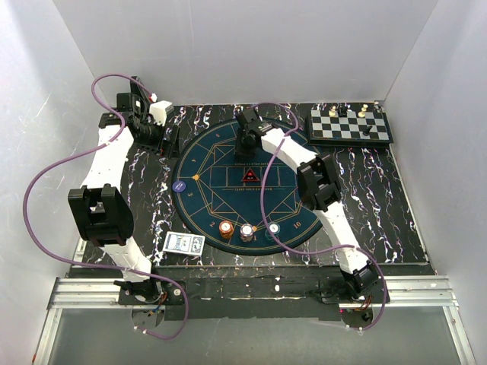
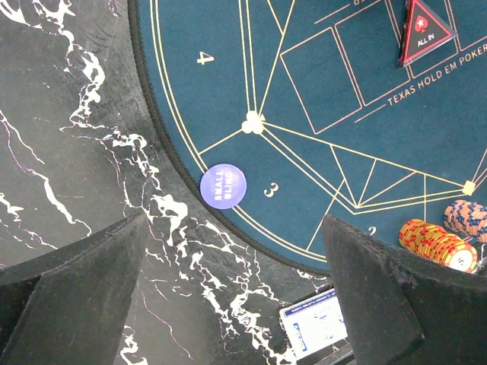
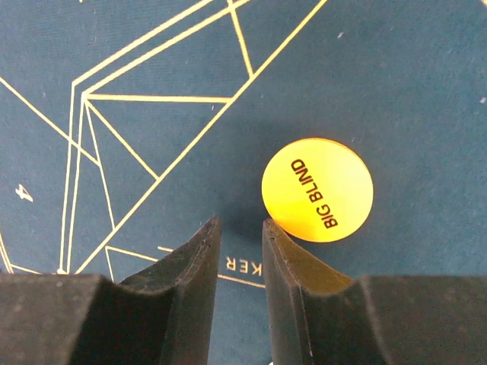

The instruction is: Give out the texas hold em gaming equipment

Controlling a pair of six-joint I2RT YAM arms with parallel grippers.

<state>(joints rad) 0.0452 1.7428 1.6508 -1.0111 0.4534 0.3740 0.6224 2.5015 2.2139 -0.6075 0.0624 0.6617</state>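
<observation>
A yellow "BIG BLIND" chip [image 3: 317, 189] lies flat on the dark-blue mat [image 3: 396, 84], just past my right gripper's right fingertip. My right gripper [image 3: 240, 222] hovers over the mat's far side [image 1: 245, 150], jaws a narrow gap apart with nothing between them. A purple "SMALL BLIND" chip [image 2: 223, 185] sits on the mat's left rim [image 1: 178, 185]. Chip stacks [image 1: 227, 228] stand along the mat's near edge, the orange stack [image 2: 437, 243] among them. Blue-and-white cards [image 1: 184, 243] lie near the front left [image 2: 316, 323]. My left gripper [image 2: 234, 220] hangs wide open and empty above the marble at the back left [image 1: 167, 141].
A red triangular "ALL IN" marker [image 1: 249, 176] sits at the mat's centre [image 2: 423, 30]. A chessboard with pieces [image 1: 350, 125] lies at the back right. White walls enclose the black marbled table [image 1: 380, 198] on three sides.
</observation>
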